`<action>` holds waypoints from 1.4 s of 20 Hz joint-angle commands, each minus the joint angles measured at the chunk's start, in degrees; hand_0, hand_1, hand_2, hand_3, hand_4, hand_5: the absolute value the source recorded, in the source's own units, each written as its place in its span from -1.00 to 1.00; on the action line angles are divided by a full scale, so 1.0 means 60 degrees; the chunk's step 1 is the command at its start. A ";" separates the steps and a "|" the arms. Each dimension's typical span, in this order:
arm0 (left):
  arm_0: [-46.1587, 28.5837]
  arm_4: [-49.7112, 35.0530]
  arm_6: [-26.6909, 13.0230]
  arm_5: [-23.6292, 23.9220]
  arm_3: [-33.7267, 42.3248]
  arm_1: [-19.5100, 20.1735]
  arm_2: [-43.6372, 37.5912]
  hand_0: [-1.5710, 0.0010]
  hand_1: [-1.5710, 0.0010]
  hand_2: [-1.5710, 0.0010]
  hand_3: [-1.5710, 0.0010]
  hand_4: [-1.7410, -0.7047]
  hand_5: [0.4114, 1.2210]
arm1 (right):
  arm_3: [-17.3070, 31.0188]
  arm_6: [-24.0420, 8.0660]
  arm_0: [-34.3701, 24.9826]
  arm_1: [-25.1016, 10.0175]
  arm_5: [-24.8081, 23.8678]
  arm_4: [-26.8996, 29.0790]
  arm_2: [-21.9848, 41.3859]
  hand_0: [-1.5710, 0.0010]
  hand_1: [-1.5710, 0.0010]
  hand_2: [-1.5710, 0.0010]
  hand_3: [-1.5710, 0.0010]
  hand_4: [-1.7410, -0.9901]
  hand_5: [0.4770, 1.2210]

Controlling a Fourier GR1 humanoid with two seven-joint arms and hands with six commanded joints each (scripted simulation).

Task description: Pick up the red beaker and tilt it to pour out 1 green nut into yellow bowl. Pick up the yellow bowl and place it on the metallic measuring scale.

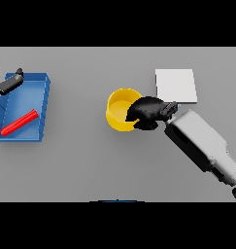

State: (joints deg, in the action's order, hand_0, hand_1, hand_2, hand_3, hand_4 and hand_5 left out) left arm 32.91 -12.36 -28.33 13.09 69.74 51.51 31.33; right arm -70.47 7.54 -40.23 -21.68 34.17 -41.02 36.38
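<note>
The yellow bowl point(120, 108) stands near the table's middle. My right hand point(147, 112) is at its right rim, fingers curled over the edge and into the bowl. The pale metallic scale point(176, 86) lies just behind and to the right of that hand. A red beaker point(19, 123) lies on its side in the blue tray point(43, 97) at the far left. My left hand point(8, 83) shows at the left edge over the tray's back corner, fingers bent. No green nut can be seen.
The blue tray fills the left side of the table. My right forearm point(202, 146) runs from the lower right toward the bowl. Bare grey table point(90, 165) lies between the tray and the bowl and along the front.
</note>
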 commanded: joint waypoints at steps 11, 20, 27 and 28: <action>0.0082 0.0128 -0.0022 0.0012 -0.0083 -0.0043 0.0070 1.00 1.00 1.00 1.00 0.82 -0.23 | -0.1744 -0.1283 -0.0280 -0.1035 0.0953 0.0705 -0.0756 -1.00 -1.00 -0.99 -0.58 -0.94 1.00; -0.0158 0.0098 -0.0296 0.0157 0.0380 0.0205 0.0049 1.00 1.00 1.00 1.00 0.81 -0.19 | -0.0018 -0.0850 -0.1112 -0.1866 -0.0267 0.0436 -0.1371 -1.00 -1.00 -1.00 -0.56 -0.94 1.00; -0.0231 0.0041 -0.0868 0.0279 0.0852 0.0400 0.0038 1.00 1.00 1.00 1.00 0.76 -0.10 | 0.2083 -0.0546 -0.1369 -0.1995 -0.1209 0.0382 -0.1636 -1.00 -1.00 -1.00 -0.49 -0.94 1.00; -0.0131 0.0087 -0.0895 0.0225 0.0741 0.0370 0.0059 1.00 1.00 1.00 1.00 0.77 -0.11 | 0.2324 -0.0499 -0.1329 -0.1996 -0.1345 0.0384 -0.1637 -1.00 -1.00 -1.00 -0.51 -0.95 1.00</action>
State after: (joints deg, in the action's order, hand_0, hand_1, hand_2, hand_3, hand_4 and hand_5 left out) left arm 32.13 -11.83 -33.72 14.45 74.19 53.73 31.68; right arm -56.49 4.37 -48.14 -33.66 26.13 -38.69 26.58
